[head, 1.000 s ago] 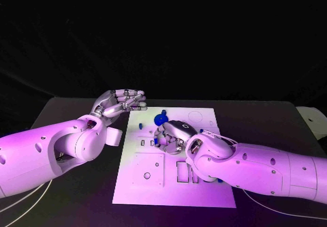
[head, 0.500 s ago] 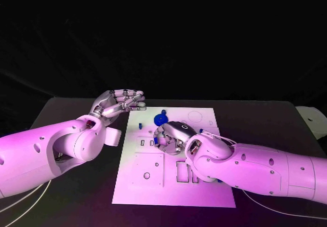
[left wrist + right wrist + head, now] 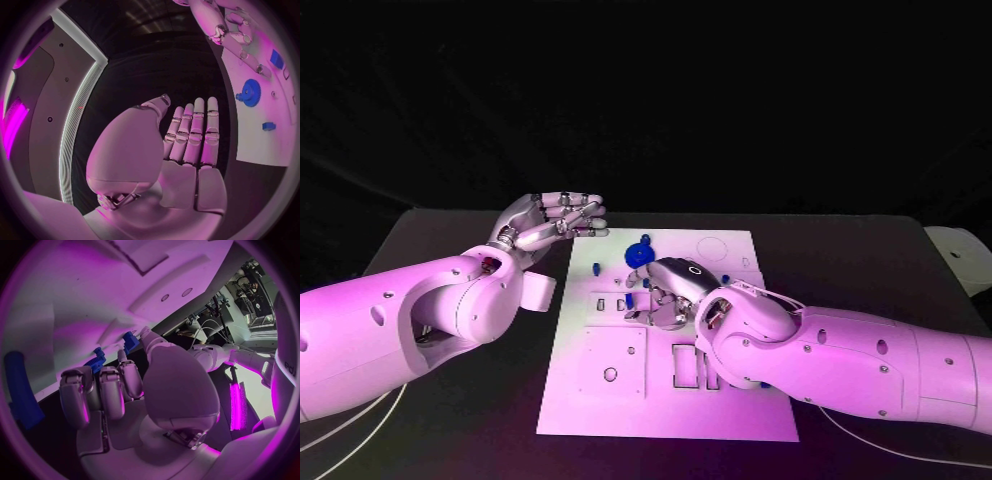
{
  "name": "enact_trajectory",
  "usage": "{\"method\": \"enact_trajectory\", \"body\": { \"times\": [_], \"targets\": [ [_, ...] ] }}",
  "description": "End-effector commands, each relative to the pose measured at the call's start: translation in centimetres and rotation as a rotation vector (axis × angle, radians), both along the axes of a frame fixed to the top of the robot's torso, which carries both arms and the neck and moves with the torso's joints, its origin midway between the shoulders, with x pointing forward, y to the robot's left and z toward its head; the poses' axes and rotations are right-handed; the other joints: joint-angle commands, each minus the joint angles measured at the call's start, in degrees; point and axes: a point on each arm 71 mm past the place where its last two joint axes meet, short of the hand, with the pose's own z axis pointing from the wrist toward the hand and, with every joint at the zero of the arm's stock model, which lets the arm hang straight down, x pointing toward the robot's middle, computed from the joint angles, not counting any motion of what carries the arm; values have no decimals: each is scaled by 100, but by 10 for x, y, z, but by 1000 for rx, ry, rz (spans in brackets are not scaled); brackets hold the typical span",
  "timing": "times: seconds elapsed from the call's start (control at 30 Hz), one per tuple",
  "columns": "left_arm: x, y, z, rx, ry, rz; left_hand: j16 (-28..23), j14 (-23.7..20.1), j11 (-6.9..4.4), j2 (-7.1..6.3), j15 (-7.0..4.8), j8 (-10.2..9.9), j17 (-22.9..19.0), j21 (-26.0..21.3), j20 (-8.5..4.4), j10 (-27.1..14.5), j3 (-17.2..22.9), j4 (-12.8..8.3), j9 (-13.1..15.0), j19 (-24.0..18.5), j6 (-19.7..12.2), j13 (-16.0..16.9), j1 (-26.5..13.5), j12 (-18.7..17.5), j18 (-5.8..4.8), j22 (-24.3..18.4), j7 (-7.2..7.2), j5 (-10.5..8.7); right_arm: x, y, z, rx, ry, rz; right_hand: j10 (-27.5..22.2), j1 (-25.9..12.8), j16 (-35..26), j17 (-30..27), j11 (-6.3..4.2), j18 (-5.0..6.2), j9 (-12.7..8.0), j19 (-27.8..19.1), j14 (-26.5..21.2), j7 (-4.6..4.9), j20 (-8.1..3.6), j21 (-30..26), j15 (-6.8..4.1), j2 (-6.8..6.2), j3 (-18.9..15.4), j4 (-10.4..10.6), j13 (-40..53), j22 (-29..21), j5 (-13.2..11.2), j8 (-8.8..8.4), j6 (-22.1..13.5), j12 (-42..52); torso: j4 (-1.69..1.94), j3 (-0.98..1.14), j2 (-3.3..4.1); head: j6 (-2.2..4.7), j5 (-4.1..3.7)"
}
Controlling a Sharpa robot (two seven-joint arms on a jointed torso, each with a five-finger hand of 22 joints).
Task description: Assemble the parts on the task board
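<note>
The white task board (image 3: pixel 610 400) lies in the middle of the black table. My right hand (image 3: pixel 668 290) hovers over the board's middle, fingers curled, and its thumb and a fingertip close around a small blue part (image 3: pixel 128 341). A blue gear (image 3: pixel 639 255) stands on the board just beyond that hand, and it shows as the blue gear (image 3: pixel 251 92) in the left wrist view. A small blue peg (image 3: pixel 596 266) stands near the board's left edge. My left hand (image 3: pixel 560 215) hovers off the board's far left corner and holds nothing, its fingers (image 3: pixel 194 130) straight.
Rectangular slots (image 3: pixel 687 362) and round holes (image 3: pixel 612 372) mark the board's near half. A long blue piece (image 3: pixel 19 390) lies on the board beside my right hand. A white object (image 3: pixel 956 255) sits at the table's right edge.
My right hand has crept slightly toward the board's right, staying above it. The left hand has barely moved.
</note>
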Motion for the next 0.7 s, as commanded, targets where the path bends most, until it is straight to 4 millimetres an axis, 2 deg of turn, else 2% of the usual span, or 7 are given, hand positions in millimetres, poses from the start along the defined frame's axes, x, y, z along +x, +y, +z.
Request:
{"method": "enact_trajectory", "body": {
  "times": [0.03, 0.13, 0.43, 0.47, 0.53, 0.6, 0.7],
  "targets": [
    [1, -1, -3, 65, 13, -31, 97, 204, -43, -93, -72, -6, 84, 124, -55, 139, -20, 51, -1, 215, 32, 21, -153, -10, 45, 28, 58, -36, -3, -7, 11, 75, -70, 1, -38, 154, -1, 1424, 7, -40, -37, 602, 565, -1, 42, 25, 43, 52, -165, 82, 477, 1509, 28, -32, -35, -24, 3, 11, -20, 7, 12],
    [3, -2, -10, 180, 54, -74, 340, 586, -171, -135, -206, 46, 262, 275, -162, 632, -288, 420, 26, 485, 130, 127, -696, 204, 47, 76, -21, -55, -2, -22, 26, 173, -78, 3, -64, 349, -29, 1353, -1, -36, -56, 594, 546, -9, 42, 12, 38, 149, -140, 77, 459, 1499, 151, -17, 16, -41, -12, 9, -39, 22, 20],
    [10, -7, -32, 488, 190, -194, 2610, 1770, -684, 87, -792, 571, 1809, 1522, -794, 1697, -952, 501, 374, 1595, 527, 1080, -1445, 1513, 19, 709, -455, -104, 21, -84, 70, 448, 45, -117, -299, 422, -91, 1211, -55, 52, -42, 403, 506, -69, 0, -292, -11, 334, -11, 166, 245, 1276, 353, 170, 244, -269, -55, 20, -175, -41, 94],
    [11, -8, -36, 529, 212, -212, 3181, 1668, -715, 189, -829, 716, 2189, 1882, -867, 1551, -1057, 519, 499, 1558, 475, 1483, -1526, 1950, 5, 941, -482, -96, 24, -93, 74, 470, 57, -139, -299, 415, -90, 1214, -61, 52, -38, 402, 507, -75, -4, -294, -16, 336, -10, 174, 243, 1275, 370, 192, 263, -269, -61, 24, -194, -57, 106],
    [13, -9, -39, 598, 249, -236, 5421, 2576, -756, 300, -882, 960, 4718, 2656, -970, 1118, -1198, 501, 715, 1731, 328, 2083, -1537, 2583, -14, 1415, -513, -60, 28, -107, 80, 496, 73, -171, -296, 408, -90, 1216, -69, 52, -32, 402, 508, -84, -11, -295, -24, 345, -4, 183, 242, 1274, 404, 225, 288, -265, -78, 35, -234, -76, 132],
    [15, -11, -39, 646, 280, -250, 5814, 2664, -730, 359, -866, 1170, 5240, 3105, -981, 775, -1297, 542, 891, 1581, 146, 2465, -1483, 2996, 11, 1723, -517, -64, 31, -117, 83, 509, 83, -194, -290, 403, -89, 1219, -73, 50, -30, 408, 508, -88, -14, -287, -27, 345, -4, 187, 245, 1280, 416, 240, 298, -259, -86, 42, -262, -95, 152],
    [19, -14, -40, 757, 335, -290, 6385, 3010, -795, 538, -946, 1436, 6094, 4417, -1048, 659, -1296, 525, 1077, 2213, 56, 2822, -1324, 3461, -196, 3446, -554, -8, 35, -133, 86, 520, 99, -229, -292, 398, -92, 1211, -76, 50, -28, 407, 506, -91, -16, -289, -30, 345, -4, 190, 241, 1279, 423, 251, 307, -261, -86, 44, -298, -117, 162]
  ]
}}
